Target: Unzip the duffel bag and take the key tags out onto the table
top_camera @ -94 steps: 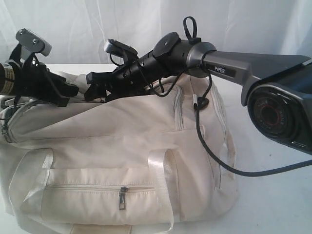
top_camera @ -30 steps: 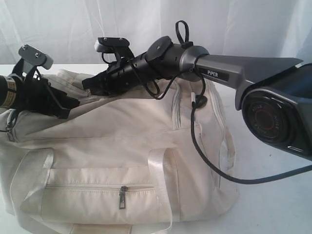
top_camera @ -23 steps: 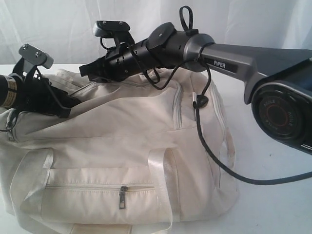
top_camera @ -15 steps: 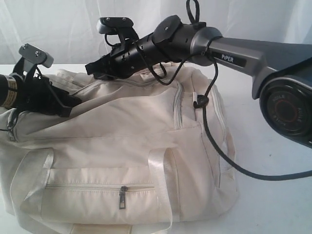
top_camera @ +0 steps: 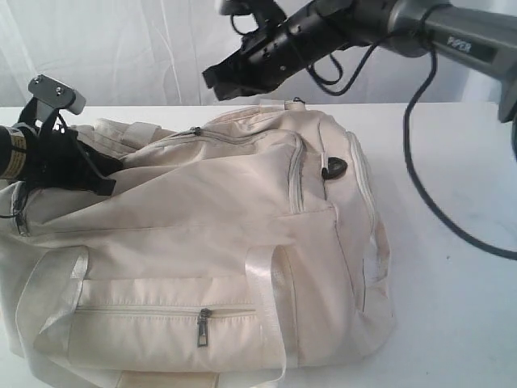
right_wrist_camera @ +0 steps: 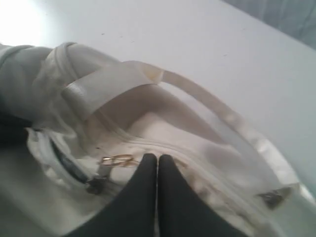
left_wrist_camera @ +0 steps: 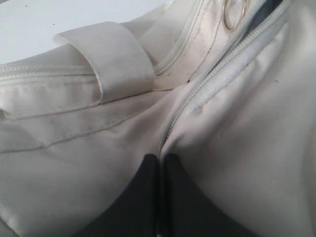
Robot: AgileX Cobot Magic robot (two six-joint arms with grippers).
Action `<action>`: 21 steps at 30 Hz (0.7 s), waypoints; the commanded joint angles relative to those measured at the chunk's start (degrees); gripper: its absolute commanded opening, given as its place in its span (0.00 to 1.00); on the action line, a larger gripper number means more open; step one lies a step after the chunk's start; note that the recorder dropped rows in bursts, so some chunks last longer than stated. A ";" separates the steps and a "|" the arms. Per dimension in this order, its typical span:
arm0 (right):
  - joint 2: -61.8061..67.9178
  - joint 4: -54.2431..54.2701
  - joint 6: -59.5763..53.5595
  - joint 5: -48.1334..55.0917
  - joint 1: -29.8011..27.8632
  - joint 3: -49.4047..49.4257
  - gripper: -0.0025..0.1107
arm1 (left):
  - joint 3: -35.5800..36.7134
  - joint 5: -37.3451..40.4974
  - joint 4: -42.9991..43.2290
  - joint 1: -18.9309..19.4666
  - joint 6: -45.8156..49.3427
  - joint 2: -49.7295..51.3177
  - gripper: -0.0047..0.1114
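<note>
Wide view first: the duffel bag point(top_camera: 202, 234) lies on the table point(top_camera: 460, 267), filling the lower left and centre of the frame, cream cloth slumped in soft folds. Its front pocket point(top_camera: 161, 323) is zipped only partway along the bottom, with a small grey pull point(top_camera: 203, 329) hanging down. A glossy pale webbing handle point(top_camera: 271, 283) loops over the front. The left gripper point(top_camera: 109, 171) is at the left edge, nose against the bag's top. The right gripper point(top_camera: 212, 81) hangs at upper centre, clear of the bag, with a black cable point(top_camera: 416, 162) trailing down the right side.

That view hides the jaws; the wrist cameras show them. On the left wrist, two dark fingers point(left_wrist_camera: 138, 197) are pressed flat together, tips right at the end of a ribbed zipper track point(left_wrist_camera: 217, 84). Whether a fold of cloth is nipped between them, I can't tell. A thin metal ring point(left_wrist_camera: 234, 15) sits farther along the track.

On the right wrist, the fingers point(right_wrist_camera: 140, 197) are likewise together, gripping nothing, above the bag's end. Below them a gold-toned ring pull point(right_wrist_camera: 117, 159) lies beside a dark slit point(right_wrist_camera: 63, 157) in the zipper, and a satiny strap arches across. Only these close views catch the dark specks on the fabric near the seams.
</note>
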 commanded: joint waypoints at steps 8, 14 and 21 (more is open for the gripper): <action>-0.04 6.75 -0.05 3.66 -3.07 -0.02 0.03 | 0.46 1.16 0.98 -0.11 -0.80 -0.11 0.05; 2.63 15.34 -0.17 1.23 -0.84 -0.02 0.35 | 0.46 1.05 0.98 -0.11 -0.80 -0.11 0.05; 6.19 16.50 1.64 -4.56 2.77 -0.02 0.53 | 0.46 0.03 0.98 -0.11 -0.80 -0.11 0.05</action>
